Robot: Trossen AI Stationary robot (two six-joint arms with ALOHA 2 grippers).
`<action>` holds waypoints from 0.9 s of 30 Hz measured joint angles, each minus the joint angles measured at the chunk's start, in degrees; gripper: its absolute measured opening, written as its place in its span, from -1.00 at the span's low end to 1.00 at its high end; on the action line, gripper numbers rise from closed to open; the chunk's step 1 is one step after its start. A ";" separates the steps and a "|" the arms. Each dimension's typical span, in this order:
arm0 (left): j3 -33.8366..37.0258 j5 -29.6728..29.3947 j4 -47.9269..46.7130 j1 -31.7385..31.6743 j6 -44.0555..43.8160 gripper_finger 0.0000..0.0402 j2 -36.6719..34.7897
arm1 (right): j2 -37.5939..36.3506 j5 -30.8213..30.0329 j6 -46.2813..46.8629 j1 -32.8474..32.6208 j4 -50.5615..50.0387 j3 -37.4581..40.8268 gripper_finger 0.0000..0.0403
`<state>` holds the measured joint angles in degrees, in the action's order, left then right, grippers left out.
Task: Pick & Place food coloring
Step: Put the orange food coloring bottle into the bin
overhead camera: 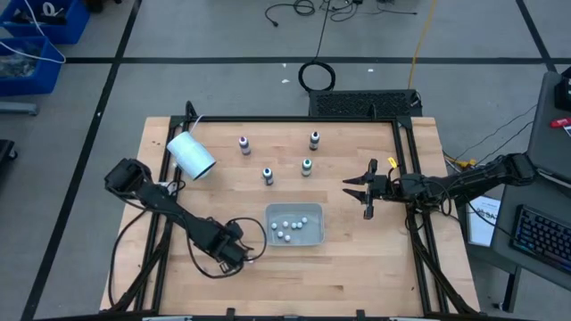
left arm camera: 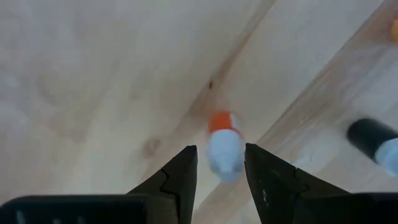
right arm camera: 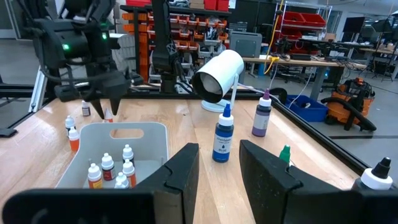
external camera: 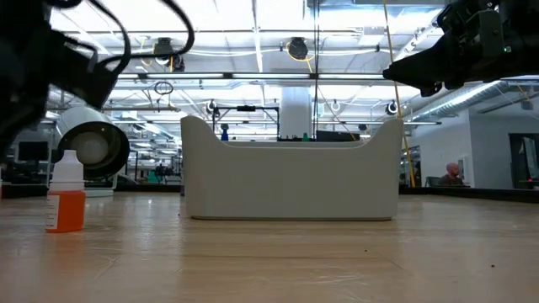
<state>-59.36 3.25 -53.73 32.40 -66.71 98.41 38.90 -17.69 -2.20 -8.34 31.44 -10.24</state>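
Four food coloring bottles [overhead camera: 306,166] stand upright at the table's [overhead camera: 357,259] twelve o'clock side, above the tray [overhead camera: 294,225], overhead. Level view: an orange bottle [external camera: 66,192] stands upright. Left gripper [left arm camera: 221,169], fingers parted, hangs over it. Right gripper [right arm camera: 219,158], jaws spread, faces the blue bottle [right arm camera: 223,135].

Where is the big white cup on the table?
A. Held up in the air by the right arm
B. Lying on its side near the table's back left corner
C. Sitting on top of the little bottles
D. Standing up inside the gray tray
B: the big white cup lies tipped on its side on the table near the back left corner, apart from the gray tray and the four standing bottles.
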 joint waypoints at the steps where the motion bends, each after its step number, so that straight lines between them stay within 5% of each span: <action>1: 1.09 1.21 1.62 -0.02 -0.07 -0.32 0.00 | 0.00 0.00 0.00 0.00 0.00 0.00 -0.48; 11: 3.69 2.27 4.14 -1.23 1.39 -0.32 -0.02 | 0.01 0.00 0.00 0.00 0.10 0.00 -0.48; 27: -1.61 -1.32 3.94 -1.62 6.61 -0.32 -0.02 | 0.00 0.00 0.02 0.00 0.07 0.00 -0.48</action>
<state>-60.97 1.93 -49.79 30.79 -60.10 98.39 38.89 -17.69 -2.17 -8.34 31.51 -10.24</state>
